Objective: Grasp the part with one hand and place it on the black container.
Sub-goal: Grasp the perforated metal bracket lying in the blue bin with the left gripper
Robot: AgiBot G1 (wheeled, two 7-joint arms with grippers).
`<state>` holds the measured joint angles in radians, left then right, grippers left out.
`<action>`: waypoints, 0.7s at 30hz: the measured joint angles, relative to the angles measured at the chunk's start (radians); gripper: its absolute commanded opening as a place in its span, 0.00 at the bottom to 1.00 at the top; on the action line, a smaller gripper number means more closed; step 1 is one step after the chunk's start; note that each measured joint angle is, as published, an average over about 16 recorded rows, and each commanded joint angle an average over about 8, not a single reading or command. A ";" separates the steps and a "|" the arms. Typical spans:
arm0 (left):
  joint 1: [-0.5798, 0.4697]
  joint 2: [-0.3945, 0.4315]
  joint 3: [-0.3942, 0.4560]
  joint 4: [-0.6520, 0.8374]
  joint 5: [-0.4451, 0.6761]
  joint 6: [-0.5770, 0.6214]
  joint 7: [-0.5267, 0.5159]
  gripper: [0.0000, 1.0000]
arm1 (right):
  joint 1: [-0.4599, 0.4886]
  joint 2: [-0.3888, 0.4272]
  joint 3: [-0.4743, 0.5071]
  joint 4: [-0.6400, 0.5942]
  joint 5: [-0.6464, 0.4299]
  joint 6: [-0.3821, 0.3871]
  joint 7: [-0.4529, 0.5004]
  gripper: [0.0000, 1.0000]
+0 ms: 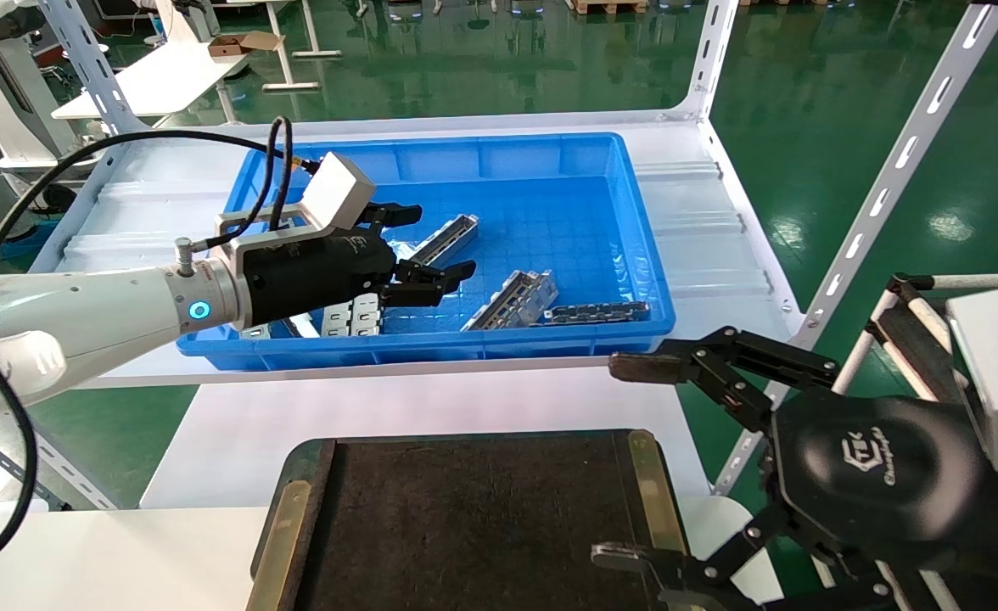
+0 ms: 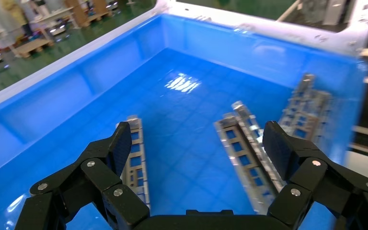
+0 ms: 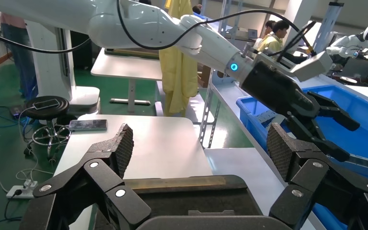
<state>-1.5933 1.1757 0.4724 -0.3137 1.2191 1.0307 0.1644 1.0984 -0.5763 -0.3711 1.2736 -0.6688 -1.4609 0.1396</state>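
Observation:
Several silver-grey channel parts lie in the blue bin: one near the middle, others nearer the front. My left gripper hangs open and empty above them. In the left wrist view it straddles bare bin floor, with one part by one finger and another part by the other. The black container lies on the white table in front of the bin. My right gripper is open and empty at the container's right edge; it also shows in the right wrist view.
A dark chain-like strip lies by the bin's front right wall. Flat silver plates sit at the front left, under my left wrist. White slotted rack posts rise on the right. The container's brass strips run along its sides.

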 measured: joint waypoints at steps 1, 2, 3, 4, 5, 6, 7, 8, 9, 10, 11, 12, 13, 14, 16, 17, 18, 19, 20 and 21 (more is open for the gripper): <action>-0.007 0.010 0.000 0.024 0.002 -0.012 0.011 1.00 | 0.000 0.000 0.000 0.000 0.000 0.000 0.000 1.00; -0.014 0.020 0.000 0.046 0.003 -0.024 0.022 1.00 | 0.000 0.000 0.000 0.000 0.000 0.000 0.000 1.00; -0.021 0.029 -0.001 0.068 0.004 -0.037 0.033 1.00 | 0.000 0.000 0.000 0.000 0.000 0.000 0.000 1.00; -0.027 0.038 -0.002 0.088 0.004 -0.050 0.043 1.00 | 0.000 0.000 0.000 0.000 0.000 0.000 0.000 1.00; -0.032 0.046 -0.002 0.107 0.005 -0.062 0.052 1.00 | 0.000 0.000 0.000 0.000 0.000 0.000 0.000 1.00; -0.037 0.055 -0.003 0.126 0.005 -0.076 0.061 1.00 | 0.000 0.000 0.000 0.000 0.000 0.000 0.000 1.00; -0.042 0.063 -0.004 0.142 0.005 -0.089 0.070 1.00 | 0.000 0.000 0.000 0.000 0.000 0.000 0.000 1.00; -0.046 0.070 -0.005 0.158 0.005 -0.103 0.078 1.00 | 0.000 0.000 0.000 0.000 0.000 0.000 0.000 1.00; -0.050 0.078 -0.006 0.173 0.005 -0.117 0.085 1.00 | 0.000 0.000 0.000 0.000 0.000 0.000 0.000 1.00; -0.054 0.085 -0.007 0.187 0.004 -0.131 0.092 1.00 | 0.000 0.000 0.000 0.000 0.000 0.000 0.000 1.00; -0.057 0.092 -0.008 0.200 0.004 -0.145 0.098 1.00 | 0.000 0.000 0.000 0.000 0.000 0.000 0.000 1.00; -0.060 0.099 -0.009 0.212 0.003 -0.159 0.103 1.00 | 0.000 0.000 0.000 0.000 0.000 0.000 0.000 1.00; -0.063 0.105 -0.010 0.223 0.003 -0.173 0.108 1.00 | 0.000 0.000 0.000 0.000 0.000 0.000 0.000 1.00; -0.065 0.111 -0.010 0.233 0.002 -0.188 0.112 1.00 | 0.000 0.000 0.000 0.000 0.000 0.000 0.000 1.00; -0.068 0.123 -0.012 0.250 0.001 -0.218 0.120 1.00 | 0.000 0.000 0.000 0.000 0.000 0.000 0.000 1.00; -0.068 0.128 -0.012 0.258 0.001 -0.233 0.123 1.00 | 0.000 0.000 0.000 0.000 0.000 0.000 0.000 1.00; -0.069 0.134 -0.013 0.264 0.001 -0.249 0.125 1.00 | 0.000 0.000 0.000 0.000 0.000 0.000 0.000 1.00; -0.069 0.139 -0.013 0.270 0.000 -0.264 0.127 0.99 | 0.000 0.000 0.000 0.000 0.000 0.000 0.000 1.00; -0.069 0.143 -0.014 0.275 0.000 -0.280 0.129 0.99 | 0.000 0.000 0.000 0.000 0.000 0.000 0.000 1.00; -0.068 0.148 -0.014 0.280 -0.001 -0.295 0.130 0.98 | 0.000 0.000 0.000 0.000 0.000 0.000 0.000 1.00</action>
<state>-1.6614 1.3232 0.4582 -0.0341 1.2179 0.7357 0.2947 1.0984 -0.5762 -0.3713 1.2736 -0.6687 -1.4608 0.1395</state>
